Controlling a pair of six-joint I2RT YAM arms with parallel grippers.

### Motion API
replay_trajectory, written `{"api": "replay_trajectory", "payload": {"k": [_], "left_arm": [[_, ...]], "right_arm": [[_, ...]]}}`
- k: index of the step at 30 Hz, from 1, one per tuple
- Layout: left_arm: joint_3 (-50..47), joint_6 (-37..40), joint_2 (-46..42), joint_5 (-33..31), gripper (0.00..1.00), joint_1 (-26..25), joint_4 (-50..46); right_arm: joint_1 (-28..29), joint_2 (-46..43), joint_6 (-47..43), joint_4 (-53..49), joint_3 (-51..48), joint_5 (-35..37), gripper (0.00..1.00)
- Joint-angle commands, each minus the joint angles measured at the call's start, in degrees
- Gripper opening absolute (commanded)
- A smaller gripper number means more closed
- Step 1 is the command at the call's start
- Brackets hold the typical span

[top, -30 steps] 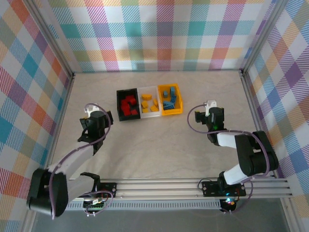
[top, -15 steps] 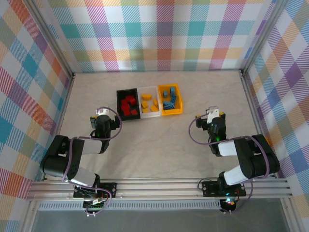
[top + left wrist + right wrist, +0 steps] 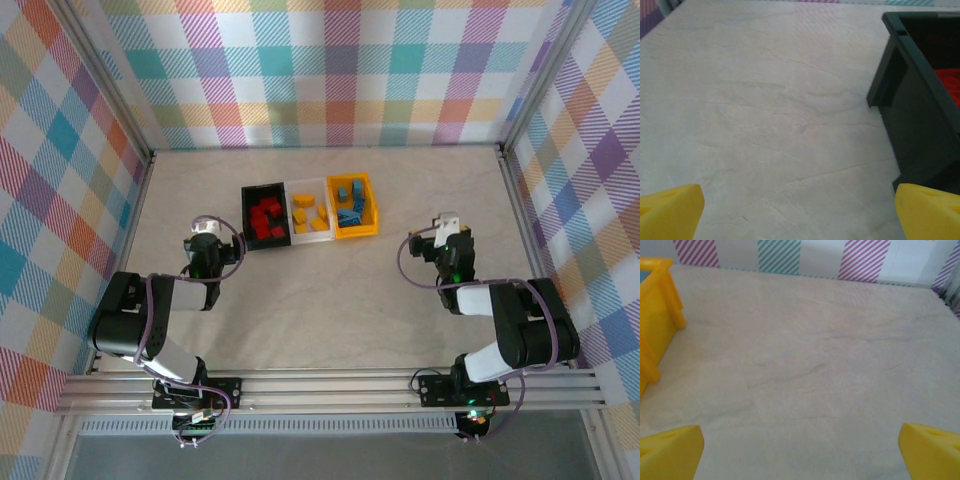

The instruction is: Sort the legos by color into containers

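Note:
Three containers stand in a row at the back of the table: a black bin (image 3: 247, 218) with red legos (image 3: 267, 217), a white bin (image 3: 309, 237) with yellow-orange legos (image 3: 310, 214), and an orange-yellow bin (image 3: 356, 233) with blue legos (image 3: 349, 203). My left gripper (image 3: 207, 238) hovers low, left of the black bin, open and empty. In the left wrist view its yellow fingertips (image 3: 670, 210) frame bare table, with the black bin (image 3: 915, 130) and red legos (image 3: 949, 82) at the right. My right gripper (image 3: 447, 232) is open and empty, right of the orange-yellow bin (image 3: 655, 320).
Plaid walls enclose the table on three sides. An aluminium rail (image 3: 330, 385) runs along the near edge by the arm bases. Bare tabletop (image 3: 320, 300) lies between the two arms.
The left arm has lowered its gripper, which stayed near the black bin. The right gripper drifted slightly right. Both stayed open.

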Motion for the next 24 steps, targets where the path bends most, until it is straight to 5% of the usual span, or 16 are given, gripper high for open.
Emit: {"api": "replay_trajectory", "payload": {"k": [1,3,8,24], "left_arm": [[0.7,0.0,0.3,4.3,1.00,1.5,0.5],[0.6,0.0,0.3,4.4,1.00,1.6,0.7],[0.7,0.0,0.4,4.4,1.00,1.6,0.7],[0.7,-0.1,0.4,4.4,1.00,1.6,0.8]], "right_arm": [[-2.4,0.7,3.3,-1.0,1.0,-6.0,1.00],[-3.7,4.2,3.9,4.1,0.4,-8.3,1.00],[-5.8,3.4,5.8,-2.5,2.9,-10.3,1.00],[-5.9,3.2,5.7,-2.1,2.7,-10.3,1.00]]}}
